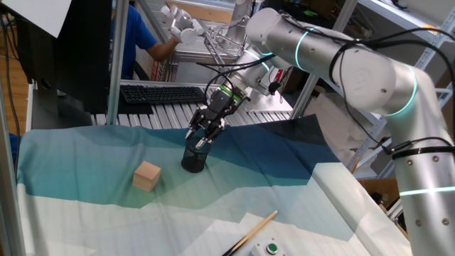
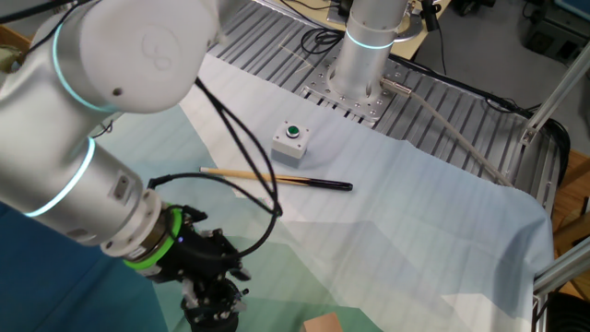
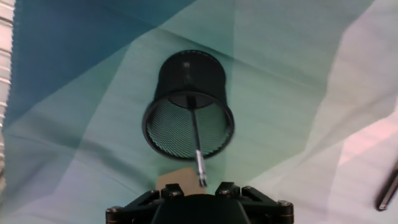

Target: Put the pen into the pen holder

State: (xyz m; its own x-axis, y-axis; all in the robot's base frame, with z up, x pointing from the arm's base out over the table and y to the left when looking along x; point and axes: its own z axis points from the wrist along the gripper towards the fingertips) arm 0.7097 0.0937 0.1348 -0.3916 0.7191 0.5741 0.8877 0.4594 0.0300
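The pen holder (image 3: 188,106) is a black wire-mesh cup standing on the blue-green cloth. It also shows in one fixed view (image 1: 193,161). The thin dark pen (image 3: 196,140) stands inside it, its lower end on the cup's floor and its silvery upper end leaning over the near rim. My gripper (image 3: 199,190) hangs right above the cup. Its fingertips (image 3: 171,190) stand apart on either side of the pen's top and do not touch it. In one fixed view the gripper (image 1: 202,139) sits just over the cup's mouth. In the other fixed view the gripper (image 2: 214,297) hides the cup.
A tan wooden cube (image 1: 147,176) sits on the cloth beside the cup, also in the hand view (image 3: 176,180). A long tan stick with a dark tip (image 2: 277,178) lies beside a white box with a green button (image 2: 292,141). A keyboard (image 1: 162,93) lies behind the cloth.
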